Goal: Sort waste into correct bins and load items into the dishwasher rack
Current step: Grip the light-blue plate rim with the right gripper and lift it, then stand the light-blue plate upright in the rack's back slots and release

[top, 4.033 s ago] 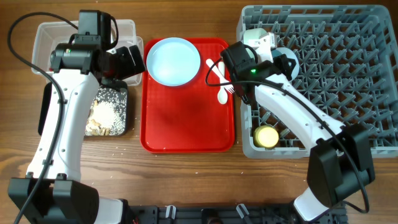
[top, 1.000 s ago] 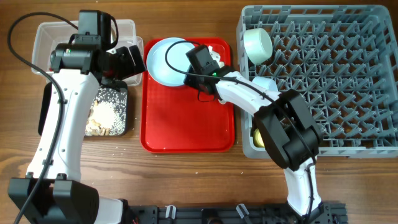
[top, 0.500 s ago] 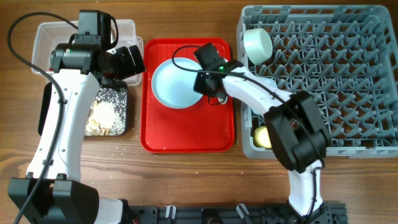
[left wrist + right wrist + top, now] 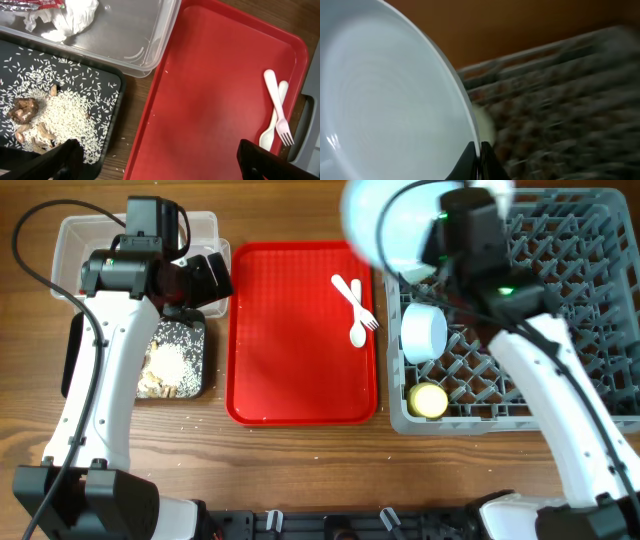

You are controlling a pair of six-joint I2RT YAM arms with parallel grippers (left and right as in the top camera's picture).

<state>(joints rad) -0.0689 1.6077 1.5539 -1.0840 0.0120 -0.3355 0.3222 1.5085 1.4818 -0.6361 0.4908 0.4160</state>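
Far left on the wooden desk [image 4: 300,480]: a clear plastic tub [image 4: 75,240], with crumpled white paper [image 4: 70,15] and a red sauce packet [image 4: 35,4] inside, toward its near wall. Just near of it, a black tray [image 4: 107,85] strewn with white rice grains [image 4: 65,105] and brownish food bits [image 4: 22,110], with a few stray grains on the desk beside it.

Above the meeting of tub, black tray and red serving tray [image 4: 290,370]: the left tool [image 4: 160,160], fingers spread wide, gripping nothing.

On the right side of the red serving tray: a white fork [image 4: 276,107] and a white spoon [image 4: 267,140], crossed and touching.

Further right, over the far-left corner of the grey dishwasher rack [image 4: 570,320]: the light blue plate [image 4: 385,225], blurred, up off the desk, its rim pinched by the right tool [image 4: 438,240]. In the right wrist view, rim and dark finger pressed together at the bottom edge.

Down the rack's left side: a light blue bowl [image 4: 423,332] lying among the pegs and, near of it in the near-left corner, the small yellow cup [image 4: 428,400].
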